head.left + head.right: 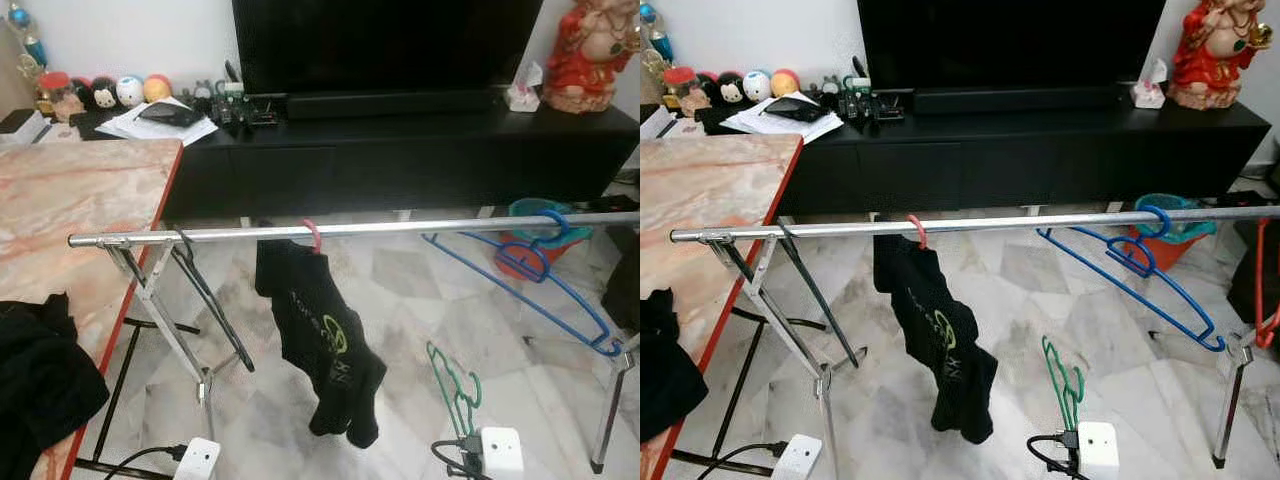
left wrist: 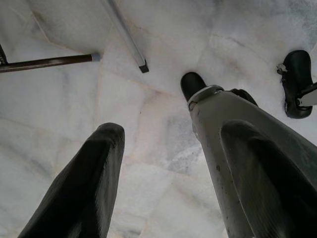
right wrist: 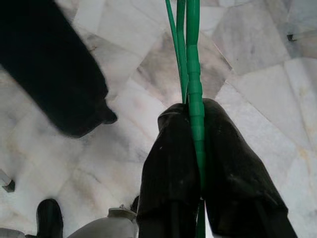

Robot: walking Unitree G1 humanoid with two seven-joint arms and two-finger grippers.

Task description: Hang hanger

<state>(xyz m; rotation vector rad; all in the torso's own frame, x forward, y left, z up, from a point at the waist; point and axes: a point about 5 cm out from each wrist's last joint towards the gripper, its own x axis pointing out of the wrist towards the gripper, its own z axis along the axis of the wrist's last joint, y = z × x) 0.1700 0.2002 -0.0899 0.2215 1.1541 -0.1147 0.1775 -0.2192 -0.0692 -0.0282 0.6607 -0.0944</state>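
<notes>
A thin green hanger (image 1: pixel 455 385) sticks up from my right gripper (image 3: pixel 194 113), which is shut on its stem low in front of the drying rack. The silver rail (image 1: pixel 400 227) runs across at chest height. On it hang a black garment (image 1: pixel 322 335) on a pink hanger (image 1: pixel 314 236), a blue hanger (image 1: pixel 545 275) to the right, a black hanger (image 1: pixel 212 305) near the left end and a red hanger (image 1: pixel 1262 290) at the far right. My left gripper (image 2: pixel 158 116) hangs open over the marble floor, holding nothing.
A marble-topped table (image 1: pixel 70 200) with a black cloth (image 1: pixel 40 385) stands at my left. Behind the rack is a black TV console (image 1: pixel 430 150). A teal and orange bucket (image 1: pixel 528 245) sits on the floor at right. The rack's legs (image 1: pixel 160 320) splay out below.
</notes>
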